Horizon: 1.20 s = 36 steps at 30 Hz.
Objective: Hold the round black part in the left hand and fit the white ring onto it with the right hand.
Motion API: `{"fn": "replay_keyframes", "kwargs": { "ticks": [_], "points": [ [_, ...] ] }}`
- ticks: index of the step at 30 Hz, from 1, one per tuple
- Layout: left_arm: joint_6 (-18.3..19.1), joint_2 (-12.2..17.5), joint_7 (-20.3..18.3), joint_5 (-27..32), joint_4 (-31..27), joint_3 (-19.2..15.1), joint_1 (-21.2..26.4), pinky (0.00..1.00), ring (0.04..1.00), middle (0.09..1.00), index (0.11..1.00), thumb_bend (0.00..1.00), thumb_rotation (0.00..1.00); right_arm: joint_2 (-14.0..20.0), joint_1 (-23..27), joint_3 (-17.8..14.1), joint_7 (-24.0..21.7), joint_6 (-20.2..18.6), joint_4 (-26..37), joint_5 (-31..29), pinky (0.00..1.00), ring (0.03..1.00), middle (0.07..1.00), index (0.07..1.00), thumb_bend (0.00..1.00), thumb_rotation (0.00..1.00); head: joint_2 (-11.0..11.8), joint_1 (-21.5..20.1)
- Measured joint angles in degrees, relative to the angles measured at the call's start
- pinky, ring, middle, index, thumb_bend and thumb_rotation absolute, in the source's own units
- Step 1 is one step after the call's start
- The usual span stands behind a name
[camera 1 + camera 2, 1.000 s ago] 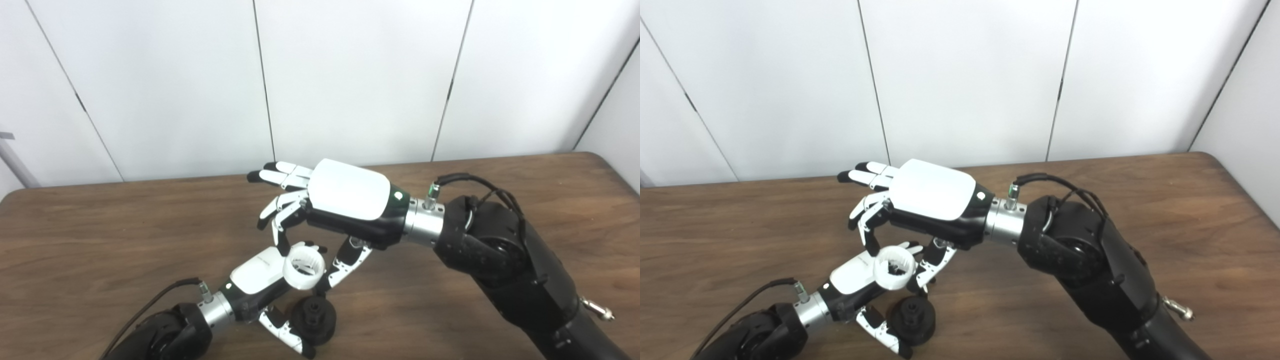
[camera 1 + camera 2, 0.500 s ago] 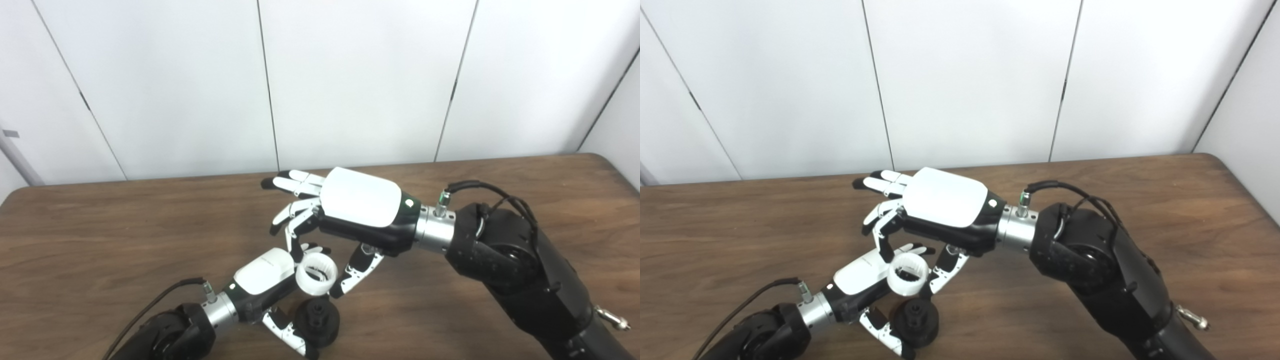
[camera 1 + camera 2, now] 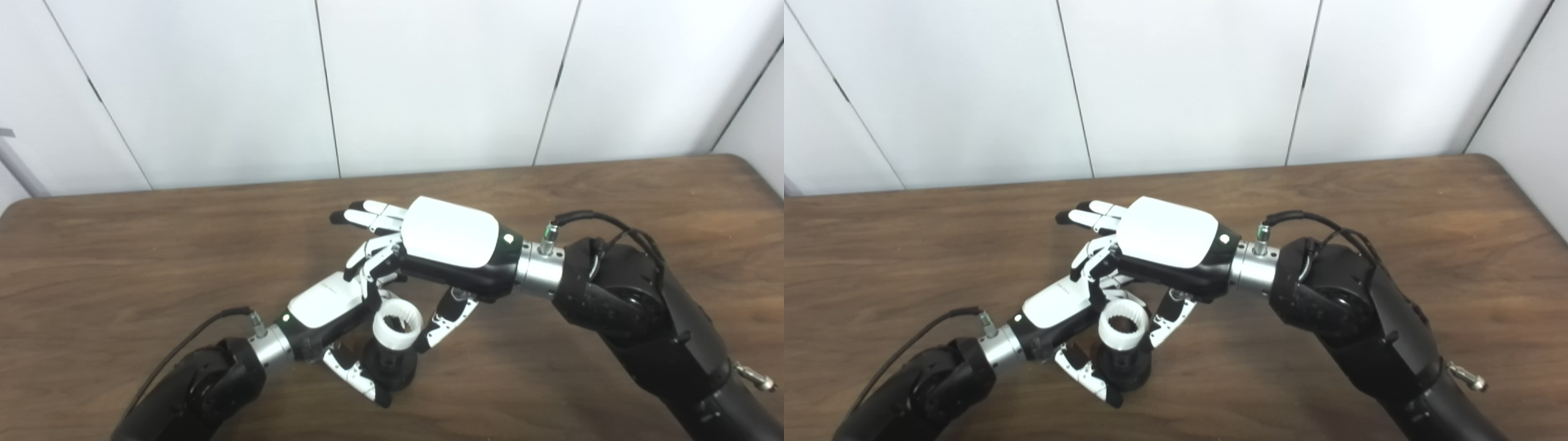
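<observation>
White ring (image 3: 398,320), pinched in our right hand (image 3: 450,257), sits directly above the black part (image 3: 389,369), which our left hand (image 3: 327,315) grips on the table (image 3: 122,257); its opening faces up, so we push straight down.

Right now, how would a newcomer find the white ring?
Look at the wooden table, near its front edge where both hands meet. The white ring sits atop the round black part, pinched by the right hand. It is the only toothed white cylinder.
</observation>
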<state>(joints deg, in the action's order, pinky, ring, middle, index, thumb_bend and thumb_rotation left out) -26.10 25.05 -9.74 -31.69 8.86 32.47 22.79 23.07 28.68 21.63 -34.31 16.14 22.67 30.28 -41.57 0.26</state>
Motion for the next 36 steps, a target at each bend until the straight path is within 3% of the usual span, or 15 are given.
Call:
{"fn": "replay_keyframes", "kwargs": {
  "ticks": [32,36],
  "points": [
    [0.0,0.0,-2.6,0.3,-1.5,-0.7,-0.3,1.0,0.966,0.745,0.48,0.52,0.06,0.0,-1.9,1.0,-1.5,1.1,-2.6,0.6,1.0,1.0,0.755,0.479,0.53,0.14,-0.5,1.0],
    [0.1,-0.2,-4.6,0.3,-2.4,-1.4,-0.5,1.0,0.971,0.754,0.481,0.52,0.06,-0.1,-1.9,1.0,-1.3,2.5,-3.3,1.5,1.0,1.0,0.752,0.478,0.53,0.14,-0.4,1.1]
  ]
}}
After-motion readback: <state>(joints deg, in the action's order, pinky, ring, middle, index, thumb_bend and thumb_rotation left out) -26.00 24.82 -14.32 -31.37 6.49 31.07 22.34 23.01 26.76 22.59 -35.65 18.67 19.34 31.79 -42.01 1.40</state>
